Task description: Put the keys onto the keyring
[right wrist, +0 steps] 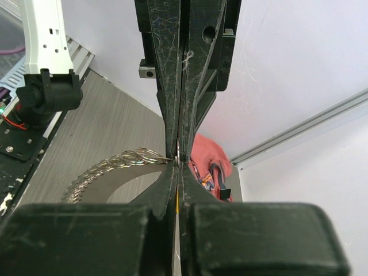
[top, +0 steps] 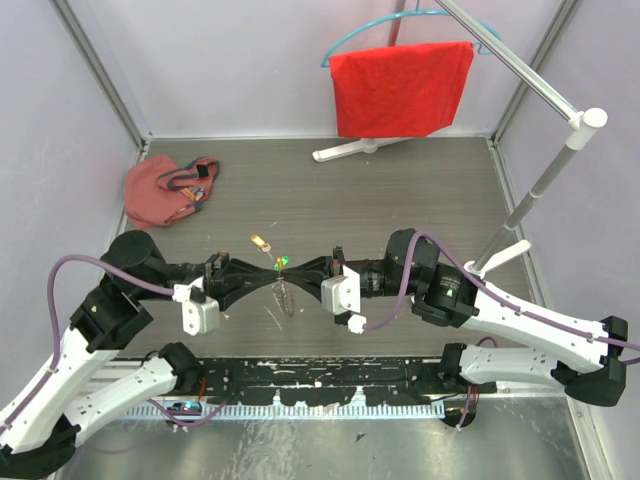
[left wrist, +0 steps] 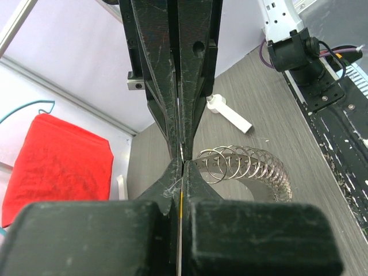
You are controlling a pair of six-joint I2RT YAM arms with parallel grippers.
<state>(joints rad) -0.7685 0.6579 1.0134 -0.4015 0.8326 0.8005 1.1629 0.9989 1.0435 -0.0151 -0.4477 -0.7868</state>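
Grey tabletop (top: 420, 200) — left gripper (top: 272, 272), right gripper (top: 297, 272) clamped tip-to-tip on keyring (top: 284, 298); red pouch (top: 160, 192) apart, contents hidden.

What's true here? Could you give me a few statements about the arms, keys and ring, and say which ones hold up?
1. The left gripper and the right gripper meet tip to tip. True.
2. Both grippers are wide open. False: both are shut.
3. The brass key is pinched in a gripper. False: it lies on the table, just beyond the grippers.
4. The keyring lies beside the red pouch. False: it is held where the grippers meet, and the pouch sits in the far left corner.
5. A red cloth hangs at the back. True.
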